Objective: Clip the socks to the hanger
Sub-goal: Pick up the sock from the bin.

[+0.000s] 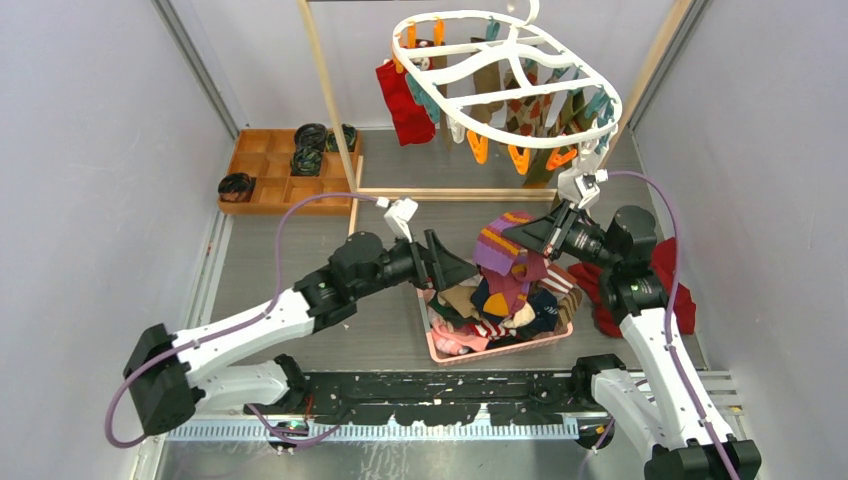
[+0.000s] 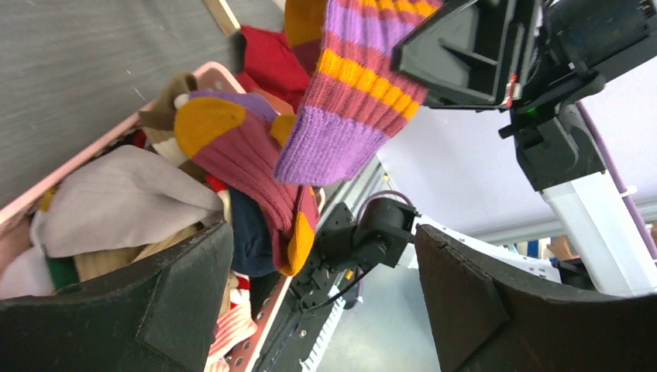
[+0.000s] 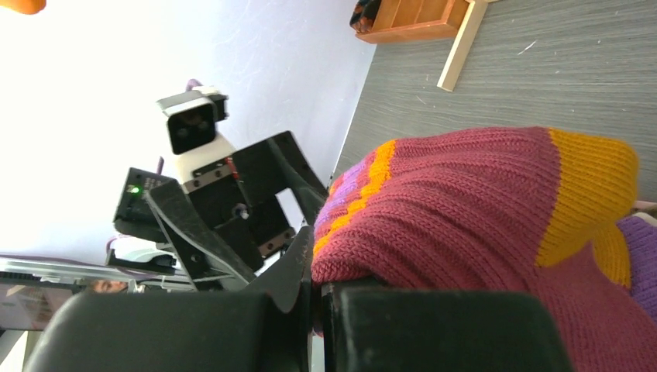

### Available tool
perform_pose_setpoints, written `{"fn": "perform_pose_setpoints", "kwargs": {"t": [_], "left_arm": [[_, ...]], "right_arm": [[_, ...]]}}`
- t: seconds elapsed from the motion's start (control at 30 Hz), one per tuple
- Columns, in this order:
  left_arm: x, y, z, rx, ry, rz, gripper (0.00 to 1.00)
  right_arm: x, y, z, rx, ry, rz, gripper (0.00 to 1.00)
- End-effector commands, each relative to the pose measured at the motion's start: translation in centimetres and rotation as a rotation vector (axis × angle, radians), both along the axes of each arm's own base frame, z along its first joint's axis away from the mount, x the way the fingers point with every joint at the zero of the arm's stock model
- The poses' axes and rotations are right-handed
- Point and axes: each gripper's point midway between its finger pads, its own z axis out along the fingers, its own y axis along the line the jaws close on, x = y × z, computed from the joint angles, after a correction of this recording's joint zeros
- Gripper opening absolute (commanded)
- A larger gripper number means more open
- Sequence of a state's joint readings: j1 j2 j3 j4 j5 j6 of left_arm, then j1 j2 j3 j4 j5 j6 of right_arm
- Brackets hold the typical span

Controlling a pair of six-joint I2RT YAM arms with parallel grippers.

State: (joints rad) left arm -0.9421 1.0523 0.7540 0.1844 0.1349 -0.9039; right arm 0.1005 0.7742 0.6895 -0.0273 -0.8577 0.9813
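A maroon sock with purple and orange stripes point(image 1: 505, 250) hangs above the pile of socks point(image 1: 505, 305) in the pink basket point(image 1: 470, 355). My right gripper point(image 1: 512, 231) is shut on its edge; in the right wrist view the jaws point(image 3: 316, 310) pinch the knit point(image 3: 465, 209). My left gripper point(image 1: 462, 265) stands open just left of the sock, touching nothing. Its fingers point(image 2: 178, 294) are wide apart, and the striped sock point(image 2: 349, 85) hangs beyond them. The white oval hanger point(image 1: 510, 80) hangs at the back. A red sock point(image 1: 405, 100) and brown argyle socks point(image 1: 540, 115) are clipped to it.
A wooden tray point(image 1: 262, 160) with black coiled rolls sits at the back left. The wooden-post rack point(image 1: 330, 90) carries the hanger. A red cloth point(image 1: 672, 290) lies under my right arm. Grey walls close in both sides.
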Motion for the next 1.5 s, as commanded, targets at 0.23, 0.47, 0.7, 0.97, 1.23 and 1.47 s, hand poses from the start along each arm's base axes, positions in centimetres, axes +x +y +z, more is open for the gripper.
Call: {"fn": "perform_pose_setpoints", "kwargs": {"t": [0.23,0.47,0.7,0.97,1.23,1.47], "left_arm": [[0.0,-4.6,3.0,-0.147,-0.006,-0.157,0.84],[0.2,-5.5,3.1,-0.169,0.024,-0.173,0.74],[1.4,-5.7,2.1,-0.12,0.036,-0.125,0.7],[1.9,-6.4,3.1,-0.146,0.027,-0.137,0.37],[1.6,-5.2,3.5,-0.128,0.071,-0.103,0.0],[2.7,-2.6,3.6,-0.109,0.288,0.095,0.0]], "right_arm": [[-0.8,-0.1,2.3,0.021,-0.086,0.019,0.01],[-0.8,-0.2,2.2,0.021,-0.09,0.013,0.01],[-0.8,-0.2,2.2,0.023,-0.085,0.017,0.01],[-0.7,-0.3,2.2,0.017,-0.09,0.014,0.01],[-0.4,-0.9,1.9,-0.064,-0.128,-0.017,0.13],[-2.6,-2.2,2.6,-0.402,-0.452,0.059,0.61]]}}
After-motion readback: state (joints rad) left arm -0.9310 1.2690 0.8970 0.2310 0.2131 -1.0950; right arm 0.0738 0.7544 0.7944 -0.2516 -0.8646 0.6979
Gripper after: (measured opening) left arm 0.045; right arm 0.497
